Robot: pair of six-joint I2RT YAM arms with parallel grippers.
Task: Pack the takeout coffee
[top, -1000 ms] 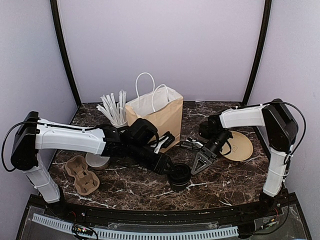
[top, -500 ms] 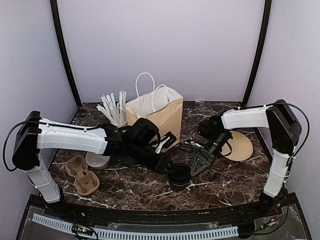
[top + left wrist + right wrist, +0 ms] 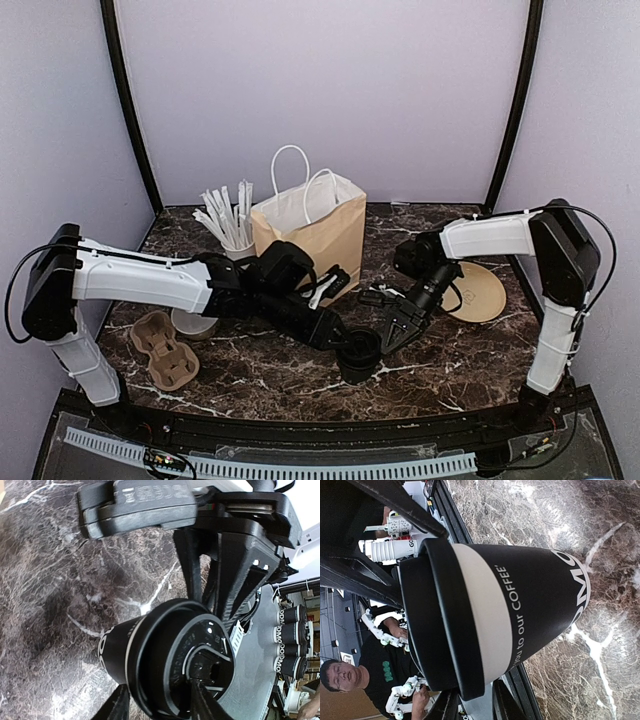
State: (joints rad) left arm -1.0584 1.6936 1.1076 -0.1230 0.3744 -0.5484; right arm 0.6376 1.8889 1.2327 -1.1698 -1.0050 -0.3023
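The takeout coffee (image 3: 359,356) is a small black cup with its black lid on, standing on the marble table near the front middle. My left gripper (image 3: 349,341) is over it. In the left wrist view one finger lies beside the cup (image 3: 165,660) and the other in the lid's recess, so the left gripper (image 3: 160,702) pinches the lid's rim. My right gripper (image 3: 394,324) is just right of the cup, jaws apart. In the right wrist view the cup (image 3: 520,595) fills the frame just beyond that gripper (image 3: 472,705). The brown paper bag (image 3: 318,235) stands open behind.
A white cup of white sticks (image 3: 228,222) stands left of the bag. A white bowl (image 3: 192,322) and a cardboard cup carrier (image 3: 163,350) lie at the front left. A tan round disc (image 3: 481,291) lies at the right, under the right arm.
My right gripper has turned a little, still by the cup's right side. My left gripper and the cup have stayed in place.
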